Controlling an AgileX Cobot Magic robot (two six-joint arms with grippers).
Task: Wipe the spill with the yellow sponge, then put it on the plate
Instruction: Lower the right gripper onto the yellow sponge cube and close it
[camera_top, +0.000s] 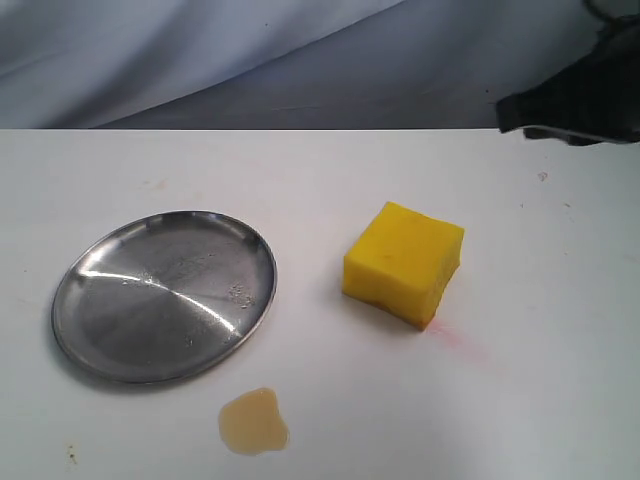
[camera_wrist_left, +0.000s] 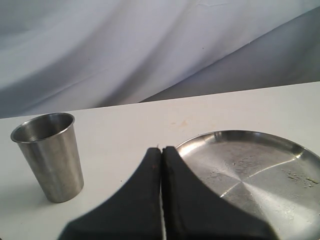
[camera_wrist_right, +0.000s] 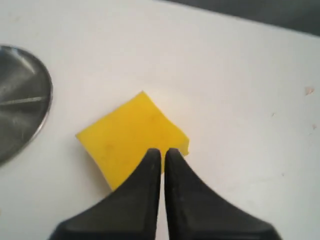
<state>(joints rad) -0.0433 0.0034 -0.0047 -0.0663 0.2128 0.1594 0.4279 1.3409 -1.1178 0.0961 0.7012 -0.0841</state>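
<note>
The yellow sponge (camera_top: 404, 262) rests on the white table right of centre, nothing touching it; the right wrist view shows the same sponge (camera_wrist_right: 130, 137) from above. My right gripper (camera_wrist_right: 162, 151) hovers over it, fingers together and empty. In the exterior view only a dark piece of the right arm (camera_top: 580, 95) shows at the upper right. The amber spill (camera_top: 254, 422) lies near the front edge, just below the silver plate (camera_top: 100, 335). My left gripper (camera_wrist_left: 161, 149) is shut and empty beside the plate (camera_wrist_left: 295, 150); it is out of the exterior view.
A steel cup (camera_wrist_left: 48, 156) stands upright on the table to one side of the left gripper. A faint pink-red streak (camera_top: 455, 338) runs from the sponge's near corner. Grey-blue cloth (camera_top: 250, 50) hangs behind the table's far edge.
</note>
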